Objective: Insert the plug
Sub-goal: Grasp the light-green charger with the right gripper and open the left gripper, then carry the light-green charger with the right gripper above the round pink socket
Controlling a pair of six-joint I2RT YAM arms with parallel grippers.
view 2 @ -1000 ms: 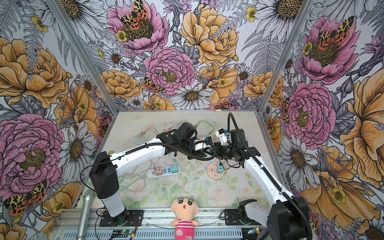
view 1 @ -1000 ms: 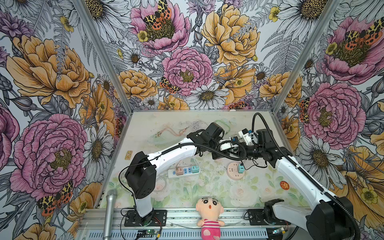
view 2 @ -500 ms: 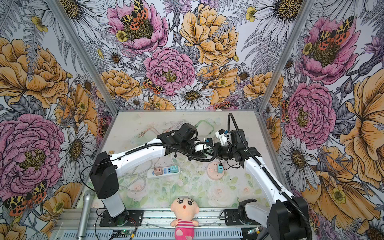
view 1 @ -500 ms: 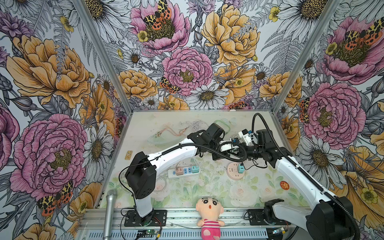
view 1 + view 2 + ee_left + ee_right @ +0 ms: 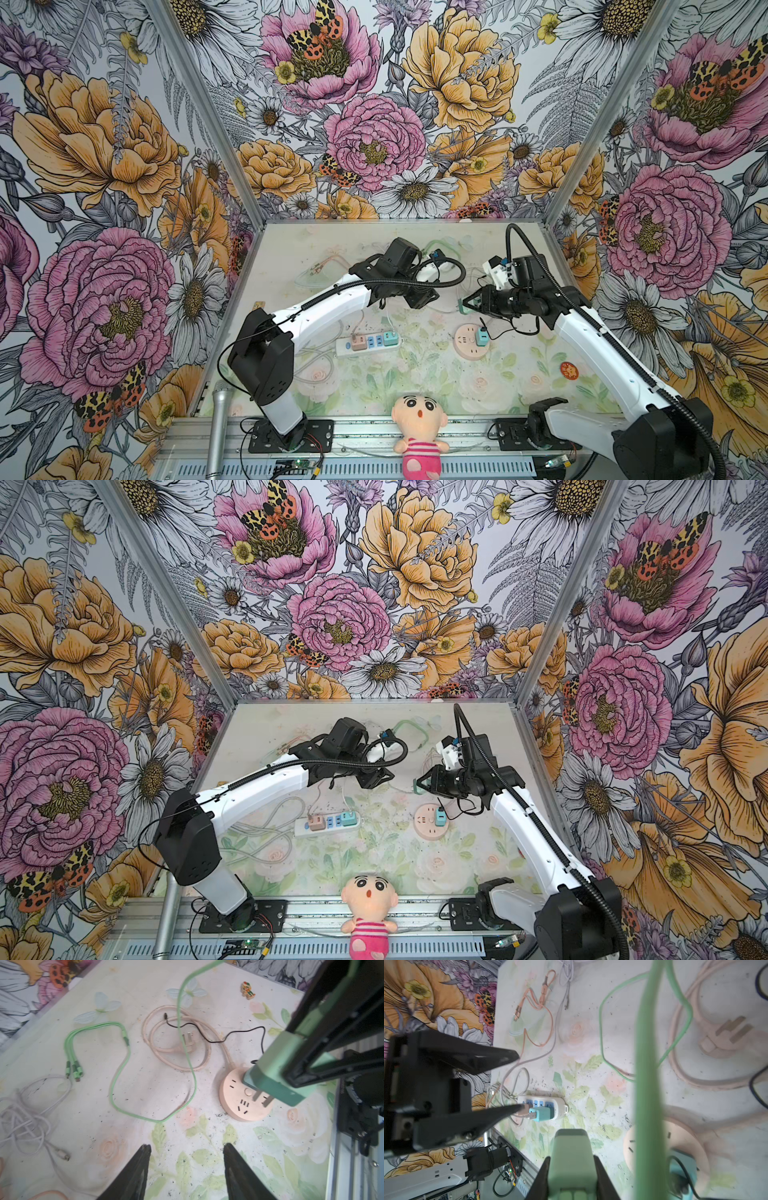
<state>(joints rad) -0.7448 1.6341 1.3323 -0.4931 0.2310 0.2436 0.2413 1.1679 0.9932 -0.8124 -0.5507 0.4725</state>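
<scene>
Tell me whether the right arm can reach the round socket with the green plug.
Probably yes. The right gripper, shut on the green plug, hangs close to the round socket; free slots show beside the teal plug, and the open left gripper stands clear.

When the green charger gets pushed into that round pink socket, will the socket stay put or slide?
It may slide: the round pink socket lies unbraced on the smooth table. Low and flat, it probably won't tip.
</scene>
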